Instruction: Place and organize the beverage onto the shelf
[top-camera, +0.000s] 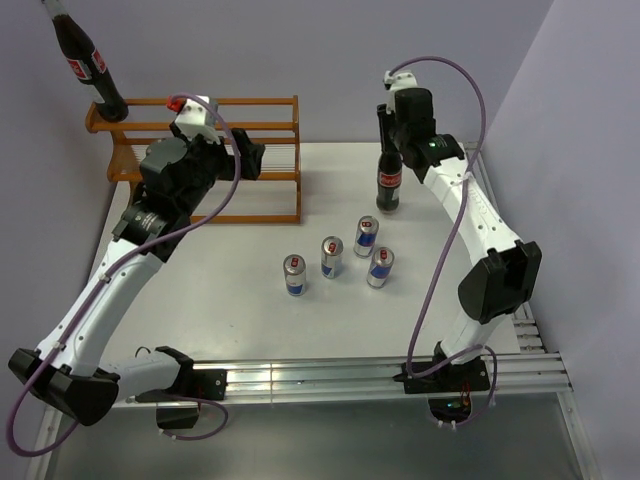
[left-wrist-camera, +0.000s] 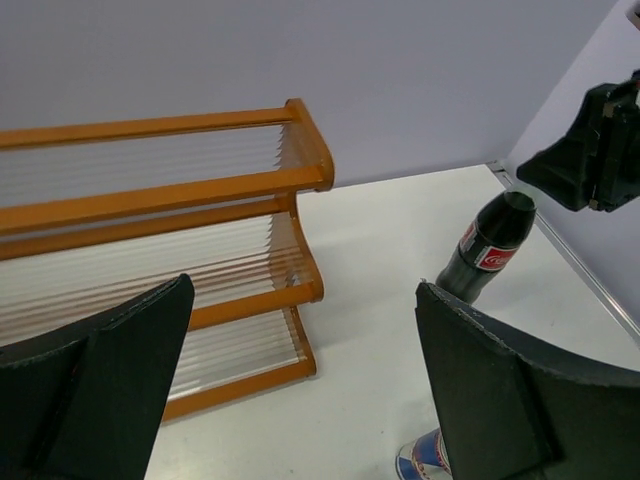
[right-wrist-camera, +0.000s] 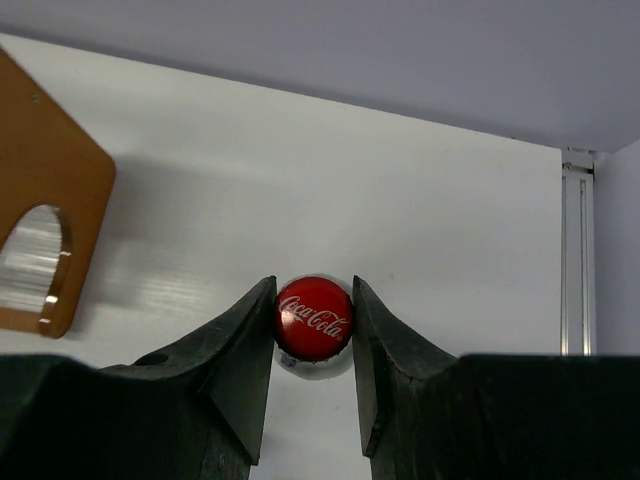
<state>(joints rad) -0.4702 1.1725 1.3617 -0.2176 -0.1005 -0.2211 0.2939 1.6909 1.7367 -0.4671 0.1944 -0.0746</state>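
Note:
The shelf (top-camera: 268, 182) (left-wrist-camera: 210, 187), an orange-brown wooden rack, stands at the back left. One dark cola bottle (top-camera: 92, 66) stands on its top tier at the far left end. A second cola bottle (top-camera: 387, 181) (left-wrist-camera: 486, 252) is upright right of the shelf, with my right gripper (top-camera: 384, 112) (right-wrist-camera: 313, 318) shut on its red cap (right-wrist-camera: 313, 320) from above. Several blue-and-silver cans (top-camera: 331, 257) stand on the table in the middle. My left gripper (top-camera: 250, 155) (left-wrist-camera: 305, 285) hangs open and empty in front of the shelf's right end.
An end panel of the shelf (right-wrist-camera: 48, 215) shows at the left of the right wrist view. One can (left-wrist-camera: 424, 460) shows partly hidden behind my left gripper's right finger in the left wrist view. Metal rails (top-camera: 330, 380) run along the near edge, and a wall stands close behind the shelf.

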